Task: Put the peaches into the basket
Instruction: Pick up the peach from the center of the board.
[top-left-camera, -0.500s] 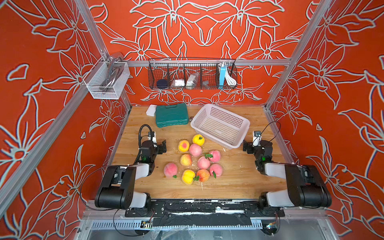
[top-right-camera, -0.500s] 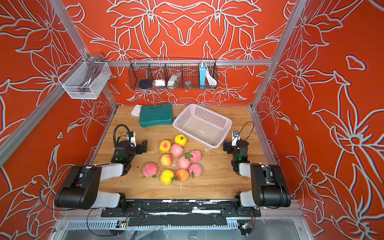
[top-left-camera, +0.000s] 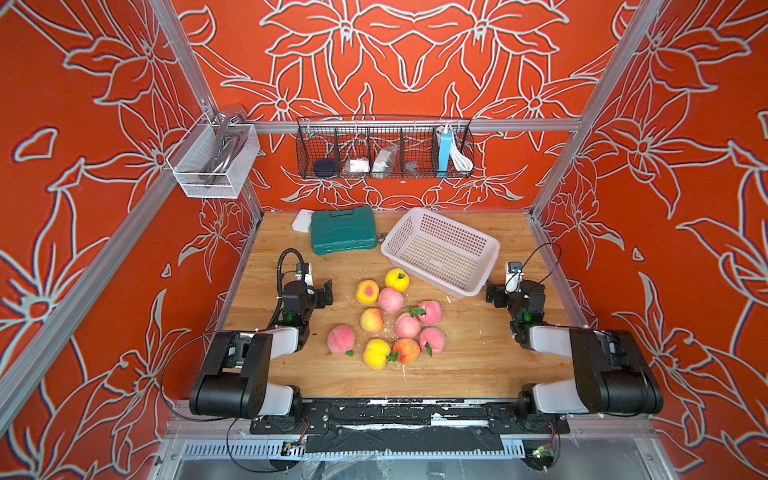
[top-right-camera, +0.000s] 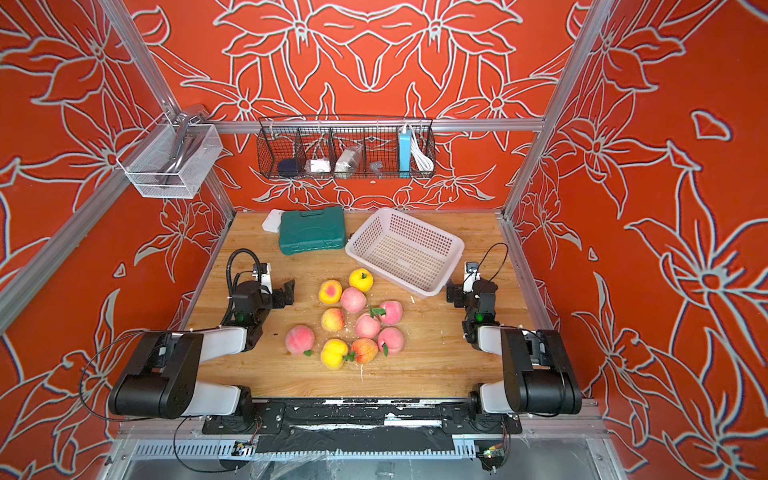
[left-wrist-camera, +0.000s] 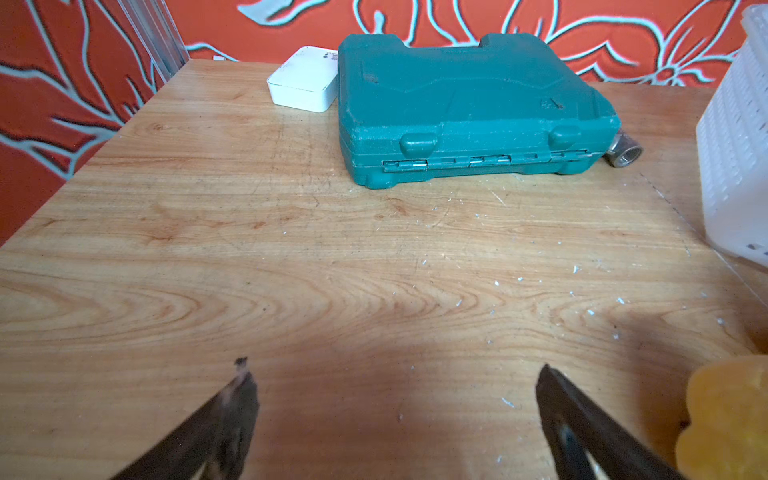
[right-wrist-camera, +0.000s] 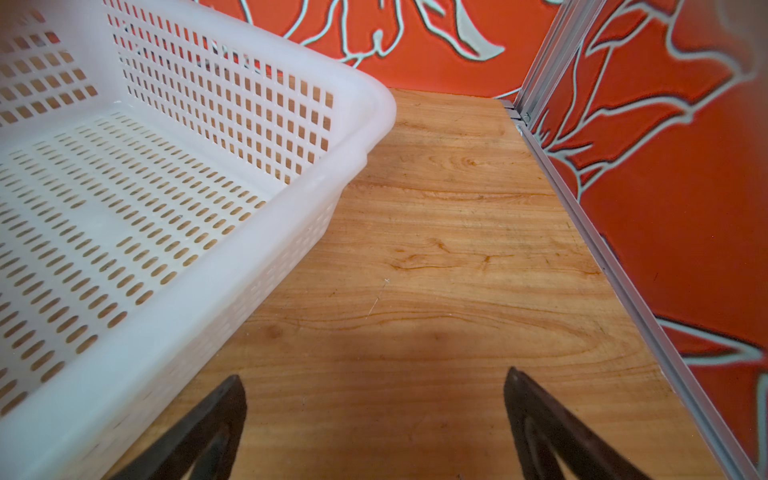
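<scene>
1. Left tool (left-wrist-camera: 390, 374): fingers spread, empty.
2. Right tool (right-wrist-camera: 374, 378): spread, empty, beside the pale pink perforated plastic basket (right-wrist-camera: 365, 124), itself empty.
3. Ten round pink and yellow toy peaches (top-left-camera: 390, 300) cluster on the wooden bench (top-left-camera: 478, 365), between the tools.
4. No pick begun, I'd say; next, lower a tool around the nearest fruit.

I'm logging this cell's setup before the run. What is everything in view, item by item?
table: one, light wood, cell floor
peaches: ten, pink, yellow-orange, yellow, clustered mid-table
basket: one, pale pink, rear right, empty
case: one, green, rear centre-left, shut
box: one, white, left of case
metal fitting: one, silver, between case and basket
wire rack: one, black, back wall
mesh bin: one, white, left wall
left gripper: open, black, over bare table left of peaches
right gripper: open, black, beside basket
</scene>
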